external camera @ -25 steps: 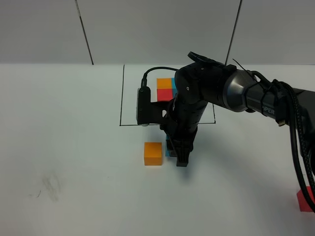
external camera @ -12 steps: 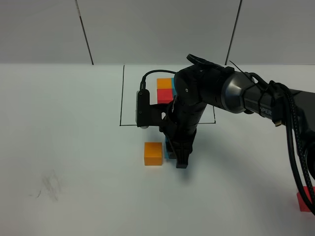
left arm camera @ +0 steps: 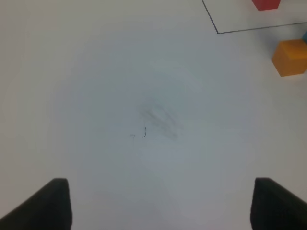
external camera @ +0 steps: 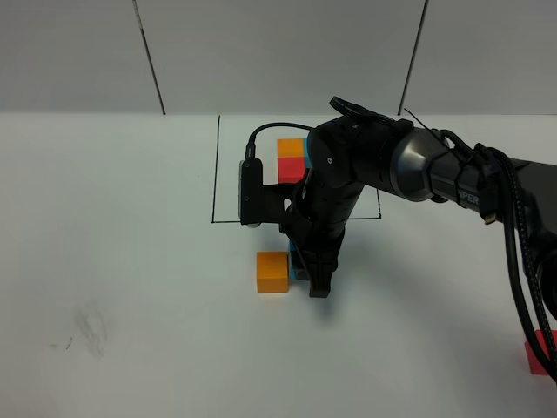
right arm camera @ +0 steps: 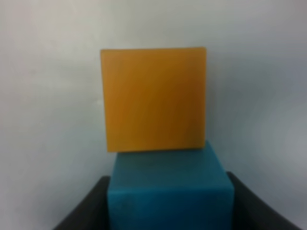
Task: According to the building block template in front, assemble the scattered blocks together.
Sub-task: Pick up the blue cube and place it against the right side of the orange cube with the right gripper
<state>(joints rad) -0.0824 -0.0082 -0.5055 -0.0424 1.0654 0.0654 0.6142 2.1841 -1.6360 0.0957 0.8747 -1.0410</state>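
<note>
Right wrist view: right jaws clamp blue cube, seemingly touching orange cube; left jaws apart; arm partly hides template.

Blue cube against orange cube

The right hand hides most of the blue block beside the orange block. The picture's edge cuts the red block.

We note white surface, faint grey smudge near its middle. Left gripper: jaws spread wide, two dark tips showing, bare surface between them. Well beyond smudge: orange cube just outside corner of thin black outline; red template block inside outline, partly cut off.
</note>
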